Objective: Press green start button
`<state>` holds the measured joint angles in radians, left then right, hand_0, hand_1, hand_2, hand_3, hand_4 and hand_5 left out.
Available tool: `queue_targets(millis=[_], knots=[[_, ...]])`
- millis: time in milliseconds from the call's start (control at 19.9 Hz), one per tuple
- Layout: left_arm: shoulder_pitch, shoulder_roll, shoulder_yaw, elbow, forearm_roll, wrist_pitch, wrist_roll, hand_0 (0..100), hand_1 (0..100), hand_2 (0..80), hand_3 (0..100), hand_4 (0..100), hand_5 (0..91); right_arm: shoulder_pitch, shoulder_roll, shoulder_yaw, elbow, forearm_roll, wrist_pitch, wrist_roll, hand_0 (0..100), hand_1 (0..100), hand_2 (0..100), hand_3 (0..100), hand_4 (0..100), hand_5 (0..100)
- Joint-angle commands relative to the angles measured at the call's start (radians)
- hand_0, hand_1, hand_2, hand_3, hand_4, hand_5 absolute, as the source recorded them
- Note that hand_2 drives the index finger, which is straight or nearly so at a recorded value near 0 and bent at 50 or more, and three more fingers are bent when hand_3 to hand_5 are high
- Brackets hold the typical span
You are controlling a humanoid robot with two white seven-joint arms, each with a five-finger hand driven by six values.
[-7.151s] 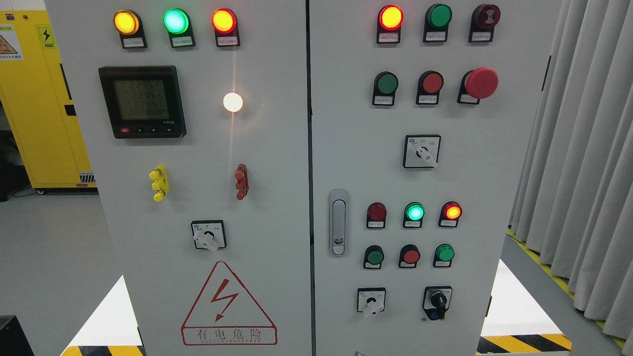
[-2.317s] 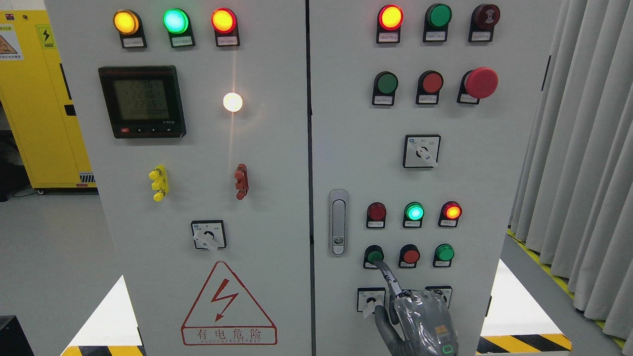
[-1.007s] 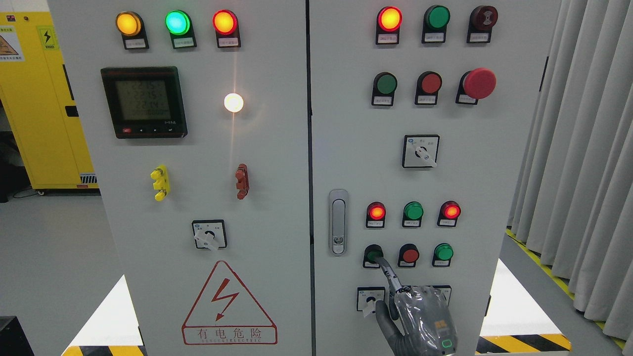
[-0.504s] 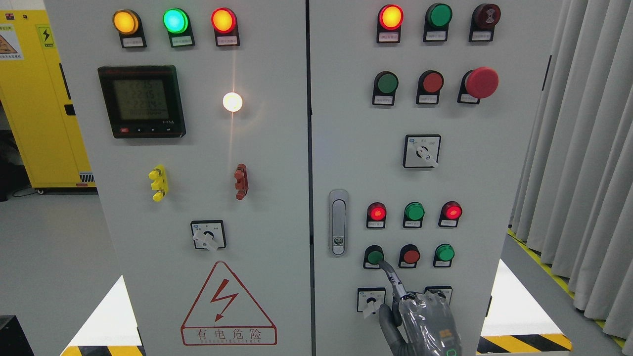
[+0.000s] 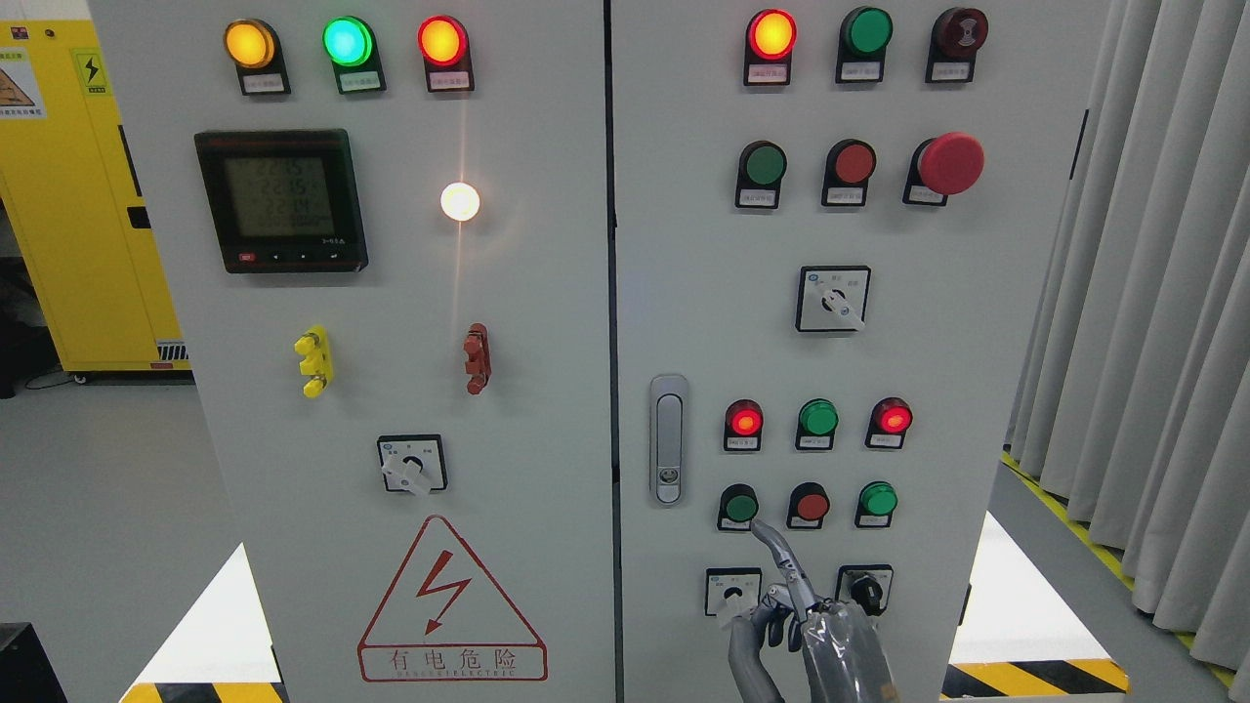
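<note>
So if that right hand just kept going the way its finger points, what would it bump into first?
Probably the green button: the right hand's extended finger aims up-left, its tip just below that button's lower edge. Depth is hard to judge.

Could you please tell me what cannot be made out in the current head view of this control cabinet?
- Label plate under the green start button: print too small to read.
- Right hand: wrist and arm cut off by the bottom edge.
- White rotary switch: partly hidden behind the hand's fingers.
- Meter display: digits blurred.
- Left hand: out of view.
</note>
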<state>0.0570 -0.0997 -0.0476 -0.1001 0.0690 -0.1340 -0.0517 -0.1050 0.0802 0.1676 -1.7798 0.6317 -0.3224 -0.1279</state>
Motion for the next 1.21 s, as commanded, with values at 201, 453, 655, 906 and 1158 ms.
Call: queue_targets(millis=[201,453,655,906,1158], knots=[[0.000,0.000,0.000,0.000,0.000,0.001,0.000,12,56,0.0,0,0,0.0,0.094,-0.002,0.131,-0.138,-0.329,0.008,0.027,67,60,0,1,8,3],[0.001,0.000,0.000,0.000,0.000,0.001,0.000,12,56,0.0,0,0,0.0,0.102,0.000,0.131,-0.136,-0.329,0.008,0.027,60,57,0,1,6,1],[0.000,0.000,0.000,0.000,0.000,0.001,0.000,12,56,0.0,0,0,0.0,0.103,0.000,0.131,-0.135,-0.329,0.009,0.027,57,57,0,0,5,0],[0.000,0.000,0.000,0.000,0.000,0.001,0.000,12,56,0.0,0,0,0.0,0.111,0.000,0.133,-0.135,-0.329,0.009,0.027,55,57,0,0,5,0],[0.000,0.000,0.000,-0.001,0.000,0.001,0.000,12,56,0.0,0,0,0.0,0.116,0.000,0.141,-0.130,-0.329,0.009,0.025,54,57,0,1,5,0]])
